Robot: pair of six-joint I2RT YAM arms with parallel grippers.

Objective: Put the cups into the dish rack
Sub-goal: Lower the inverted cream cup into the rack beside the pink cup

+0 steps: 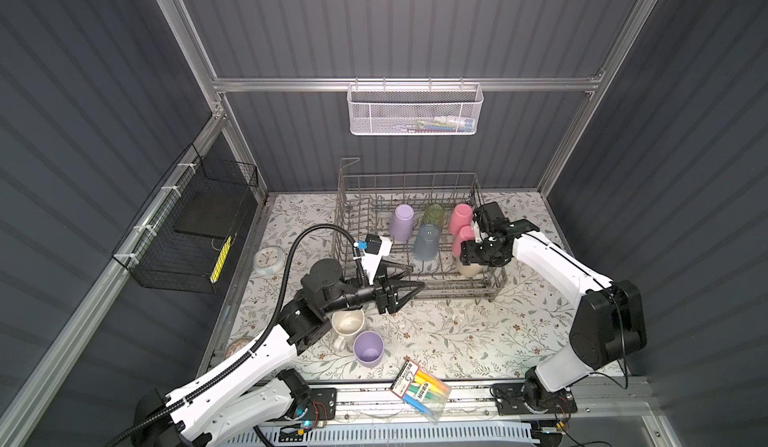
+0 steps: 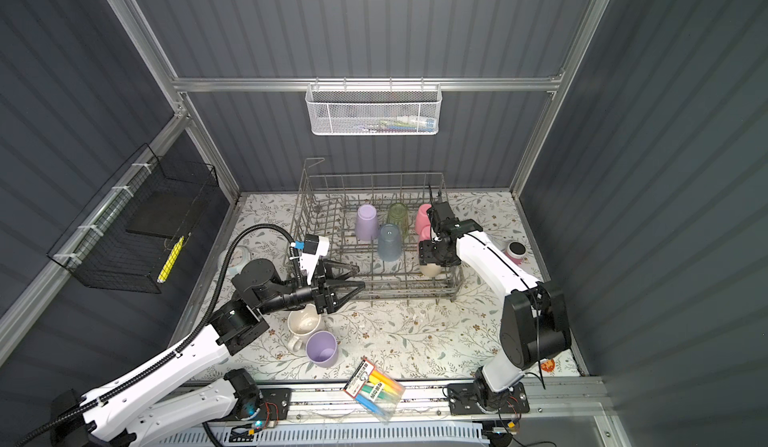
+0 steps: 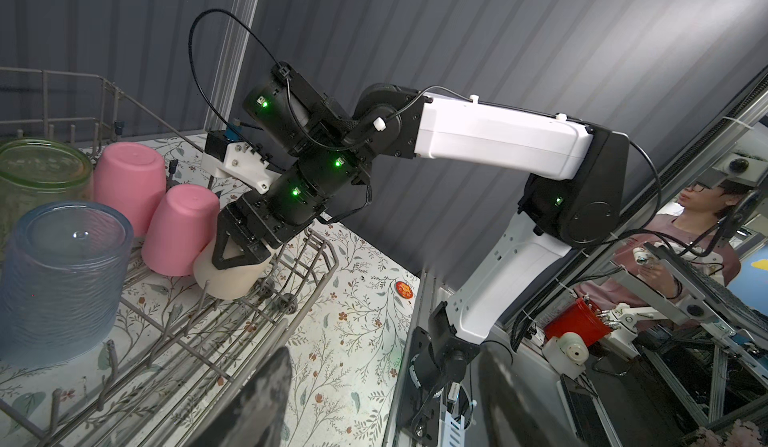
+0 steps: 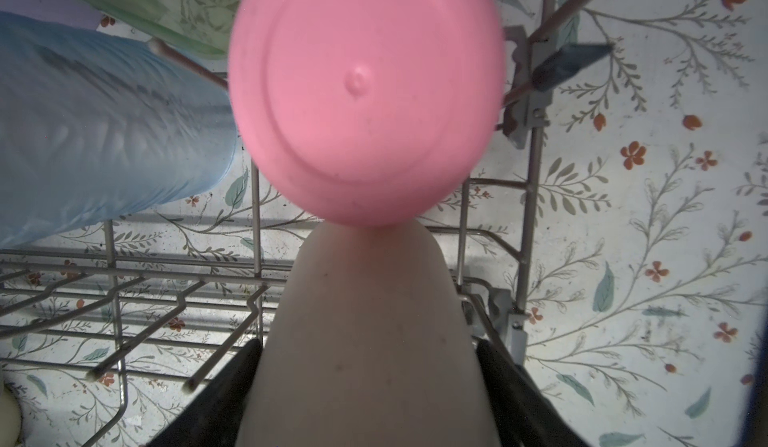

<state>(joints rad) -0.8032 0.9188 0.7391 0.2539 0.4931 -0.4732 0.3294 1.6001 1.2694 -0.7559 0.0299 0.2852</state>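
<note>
Beige cup [image 3: 226, 276], clamped in the right claw [image 4: 368, 366], is seating in the dish rack [image 1: 411, 187], release likely next; left claw [image 1: 417, 276] spread, empty.

- Both top views are evenly lit from overhead: the floral counter [image 1: 457, 332] reads bright, the dark walls [image 1: 83, 92] dim.
- Shadows on the counter are soft and faint.
- In the right wrist view the pink cup [image 4: 365, 96] and beige cup [image 4: 365, 341] are close and blurred; the counter's pattern behind them is sharper.
- In the left wrist view the left gripper [image 3: 386, 357] is out of focus.
</note>
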